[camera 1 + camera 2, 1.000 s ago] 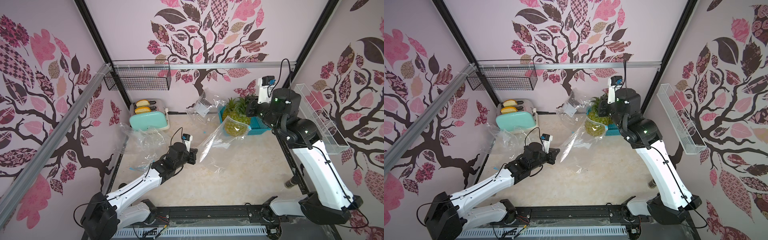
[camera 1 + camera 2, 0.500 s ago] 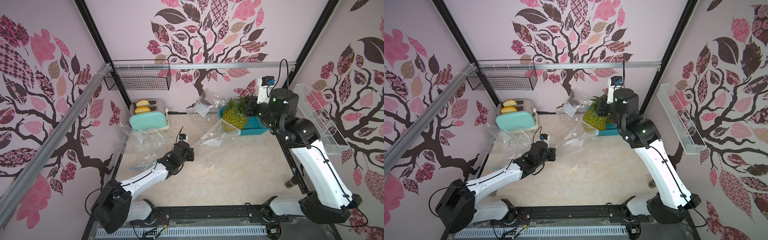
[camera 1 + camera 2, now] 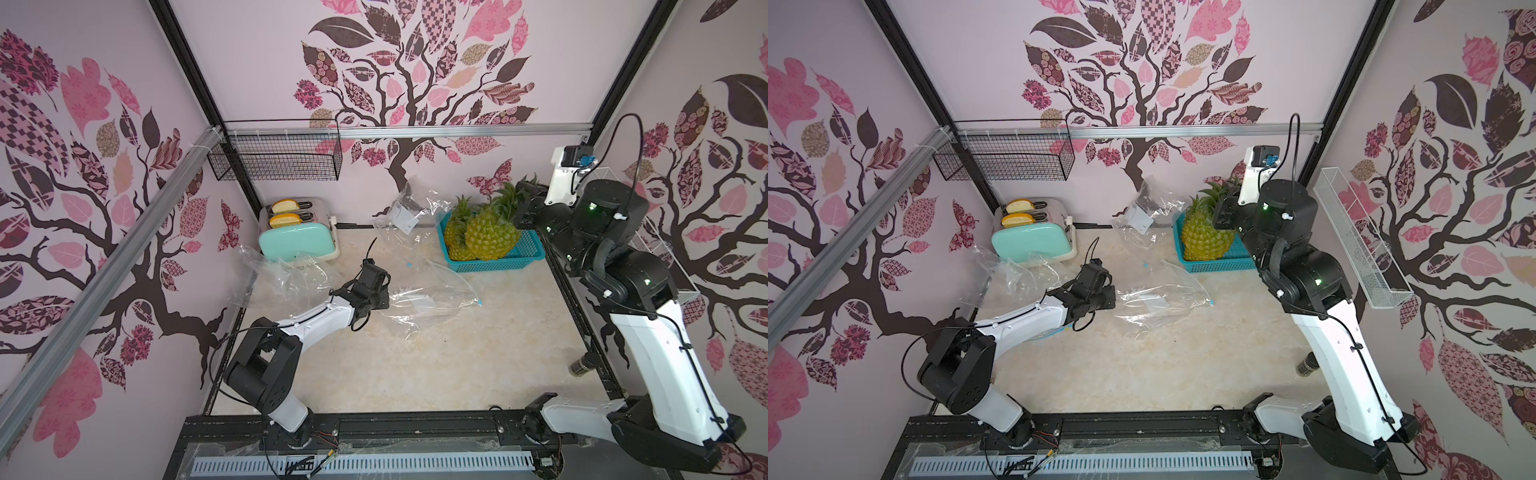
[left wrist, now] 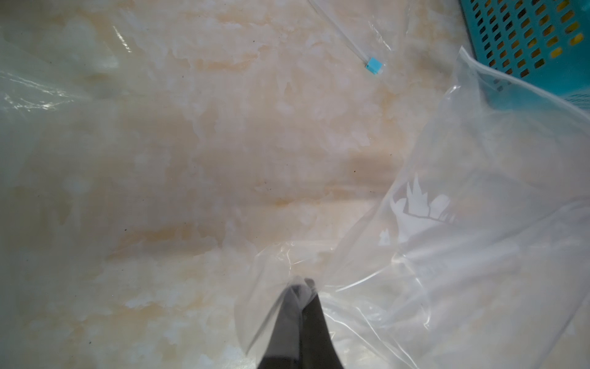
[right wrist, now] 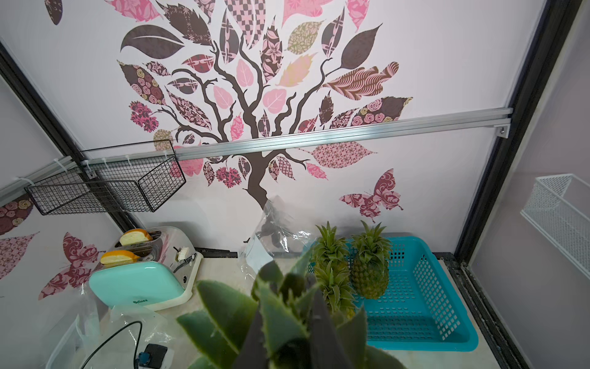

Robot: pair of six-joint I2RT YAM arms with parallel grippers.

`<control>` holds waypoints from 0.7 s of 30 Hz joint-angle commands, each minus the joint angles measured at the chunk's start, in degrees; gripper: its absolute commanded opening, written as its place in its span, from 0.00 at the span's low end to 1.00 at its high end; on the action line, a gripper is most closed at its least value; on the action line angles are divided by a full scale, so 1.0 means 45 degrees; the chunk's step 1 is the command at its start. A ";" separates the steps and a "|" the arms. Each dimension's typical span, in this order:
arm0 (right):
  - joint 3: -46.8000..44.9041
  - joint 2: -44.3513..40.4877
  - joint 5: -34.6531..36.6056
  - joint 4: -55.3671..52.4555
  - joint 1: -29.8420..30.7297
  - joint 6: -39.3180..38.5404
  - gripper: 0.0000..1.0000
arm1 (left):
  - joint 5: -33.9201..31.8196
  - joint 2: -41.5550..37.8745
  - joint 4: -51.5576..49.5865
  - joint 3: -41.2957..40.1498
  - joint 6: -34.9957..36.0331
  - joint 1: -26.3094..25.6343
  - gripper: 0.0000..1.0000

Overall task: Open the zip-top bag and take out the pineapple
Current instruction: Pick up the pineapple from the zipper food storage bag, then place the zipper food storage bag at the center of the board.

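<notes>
Clear zip-top bag (image 3: pixel 432 297) lay empty mid-table, its corner pinched by the left gripper (image 4: pixel 300 287). We found the right gripper (image 3: pixel 521 208) clamping the pineapple (image 3: pixel 492 237) by its crown over the two-o'clock basket (image 3: pixel 496 266); we advised a slow, upright set-down.

Pink tree-decal walls (image 3: pixel 249 62) enclose a marbled tabletop (image 3: pixel 415 374).

Mock kitchen in a robotics lab: a toaster (image 3: pixel 297 241) is sitting on a marble-look tabletop (image 3: pixel 415 365), aluminium rails (image 3: pixel 457 130) framing it.
</notes>
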 commanded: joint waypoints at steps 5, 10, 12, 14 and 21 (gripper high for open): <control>-0.0100 -0.0394 -0.0370 0.1118 0.0022 -0.0266 0.00 | 0.0309 0.0070 -0.0721 0.1173 0.0827 0.0138 0.00; -0.0695 -0.0556 -0.0617 0.0887 0.0028 -0.0332 0.00 | 0.0227 -0.0069 -0.1393 0.2072 0.1532 0.0290 0.00; -0.0926 -0.0602 -0.0678 0.0805 0.0031 -0.0362 0.00 | 0.0157 -0.0139 -0.1741 0.2480 0.1839 0.0431 0.00; -0.1188 -0.0682 -0.0707 0.0758 0.0023 -0.0417 0.00 | 0.0143 -0.0217 -0.2161 0.2962 0.2116 0.0648 0.00; -0.1908 -0.0947 -0.0671 0.0735 0.0031 -0.0606 0.00 | -0.0254 -0.0148 -0.4111 0.5095 0.2967 0.2106 0.00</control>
